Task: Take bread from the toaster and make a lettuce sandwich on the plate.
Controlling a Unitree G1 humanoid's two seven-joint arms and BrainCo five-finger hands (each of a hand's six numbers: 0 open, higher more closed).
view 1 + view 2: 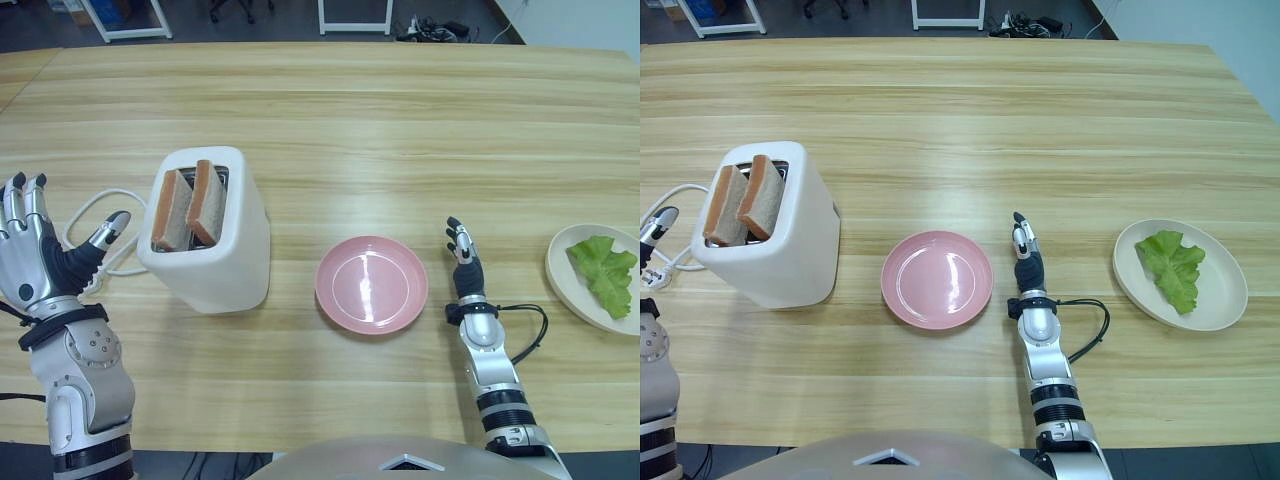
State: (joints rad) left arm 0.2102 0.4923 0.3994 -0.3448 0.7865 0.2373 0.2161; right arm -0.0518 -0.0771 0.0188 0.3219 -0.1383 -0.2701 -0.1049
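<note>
On the desk (400, 120) the toaster (215, 250) stands at the left with two bread slices (190, 205) upright in its slots. A plate (372, 284) lies just right of it, near the middle. A dish (1230, 300) at the far right holds lettuce (1173, 268). The left hand (40, 265) is left of the toaster, over its cable (85, 215). The right hand (465, 262) is between plate and dish.

Silver forearms (88, 385), black wrist bands (472, 312), black-and-silver left hand (38, 262) and right hand (465, 262), black cable (543, 322) at right wrist.

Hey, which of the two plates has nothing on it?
The pink plate beside the white toaster; the cream plate on the far right holds the lettuce leaf.
</note>
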